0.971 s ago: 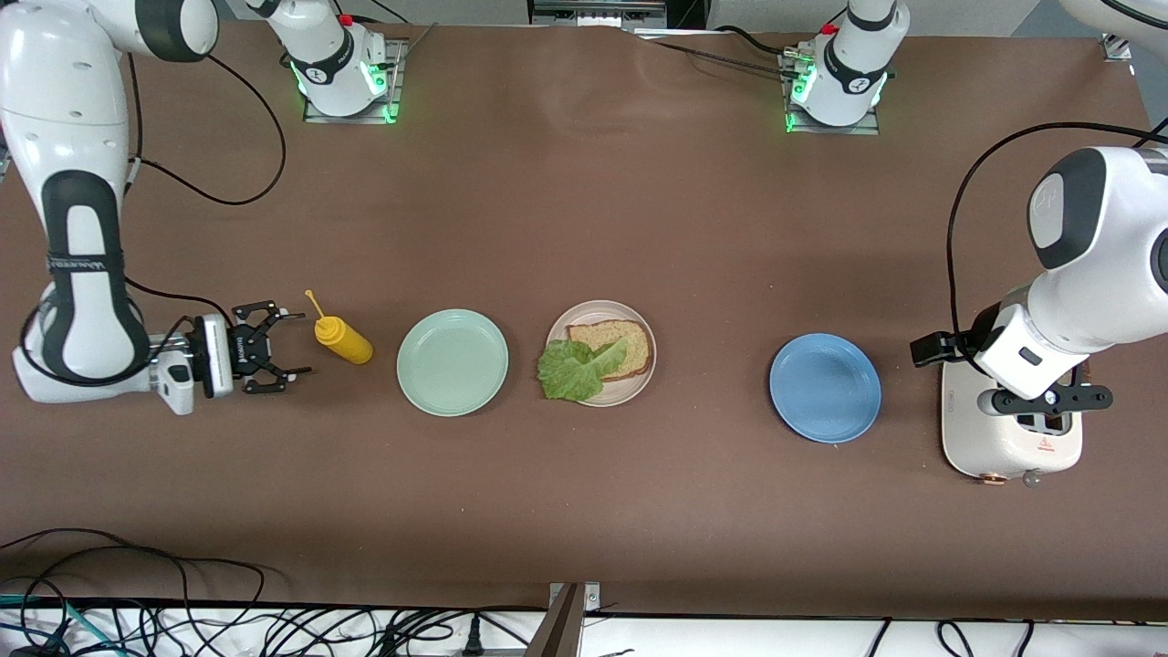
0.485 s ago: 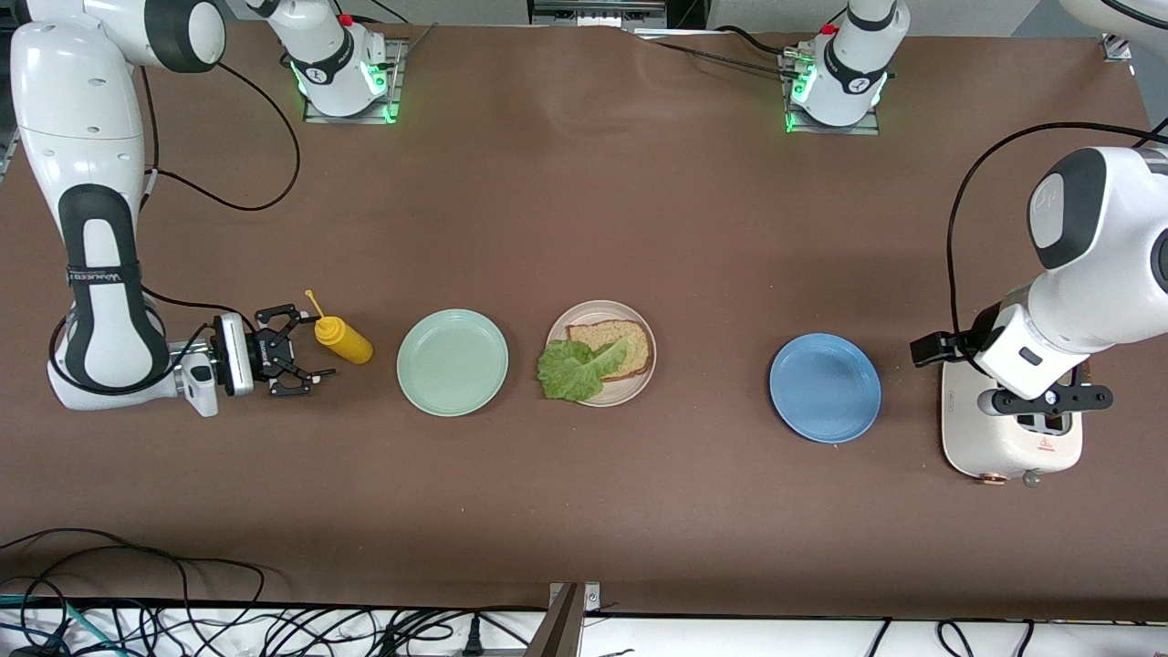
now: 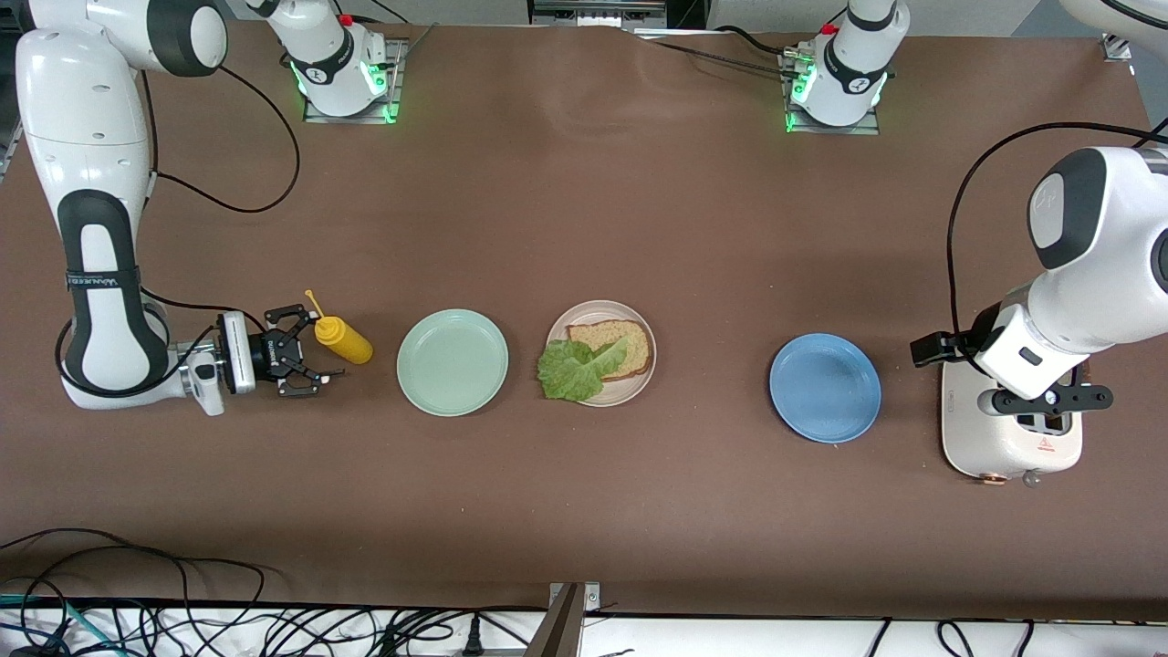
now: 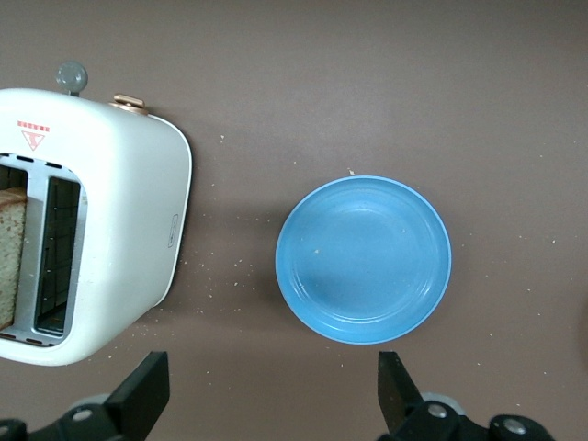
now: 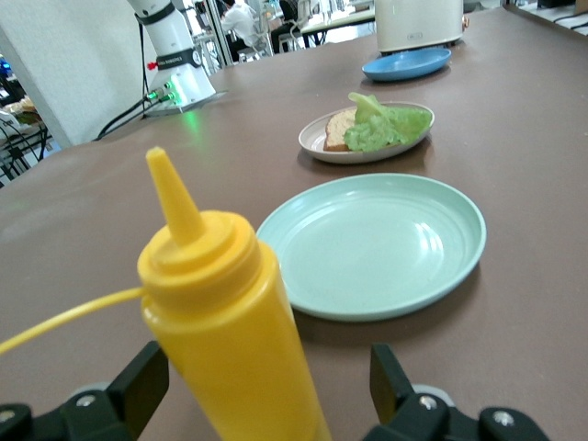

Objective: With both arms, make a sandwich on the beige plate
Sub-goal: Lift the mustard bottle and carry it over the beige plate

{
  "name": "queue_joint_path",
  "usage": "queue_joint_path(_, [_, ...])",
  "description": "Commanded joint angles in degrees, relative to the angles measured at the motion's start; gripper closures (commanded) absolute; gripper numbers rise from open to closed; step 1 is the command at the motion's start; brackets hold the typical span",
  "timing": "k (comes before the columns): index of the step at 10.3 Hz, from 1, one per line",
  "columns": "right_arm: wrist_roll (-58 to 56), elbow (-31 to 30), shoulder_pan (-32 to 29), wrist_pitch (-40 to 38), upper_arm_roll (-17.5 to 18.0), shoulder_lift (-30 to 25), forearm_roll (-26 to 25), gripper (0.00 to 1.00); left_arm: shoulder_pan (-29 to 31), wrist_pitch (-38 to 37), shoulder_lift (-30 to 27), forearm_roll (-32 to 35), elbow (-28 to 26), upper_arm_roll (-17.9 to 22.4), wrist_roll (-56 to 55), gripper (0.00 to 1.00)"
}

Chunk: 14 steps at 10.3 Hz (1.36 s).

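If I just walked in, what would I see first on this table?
Probably the bright yellow squeeze bottle at the right arm's end of the table, with the right gripper open just short of it. Next, the beige plate in the middle, holding one bread slice with a ruffled green lettuce leaf lying on it. At the left arm's end stands a white toaster, and the left gripper is open above it.

Bright even overhead light, soft short shadows, sharp focus, mild plate glare
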Motion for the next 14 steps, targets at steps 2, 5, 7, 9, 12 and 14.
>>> queue_joint_path(2, [-8.3,-0.1,-0.7,-2.3,0.6,1.9,3.7,0.56,0.4,-1.0,0.4,-0.7,1.2,0.0,0.9,0.0])
queue_joint_path(5, [-7.1,0.5,-0.6,-2.6,0.6,2.0,3.7,0.96,0.4,-1.0,0.4,-0.7,1.2,0.0,0.9,0.0])
queue_joint_path(7, [-6.3,0.9,-0.5,-2.8,0.6,1.6,3.7,1.0,0.4,-1.0,0.4,-0.7,1.2,0.0,0.9,0.0])
queue_joint_path(9, [1.4,2.0,0.1,-2.3,0.7,1.2,3.5,1.0,0.4,-1.0,0.4,-0.7,1.2,0.0,0.9,0.0])
queue_joint_path(12, [14.4,6.9,3.8,1.2,0.3,0.8,1.2,1.0,0.4,-1.0,0.4,-0.7,1.2,0.0,0.8,0.0])
queue_joint_path(14, [25.9,11.3,7.3,5.9,0.4,0.5,-4.2,1.0,0.4,-1.0,0.4,-0.7,1.2,0.0,0.8,0.0])
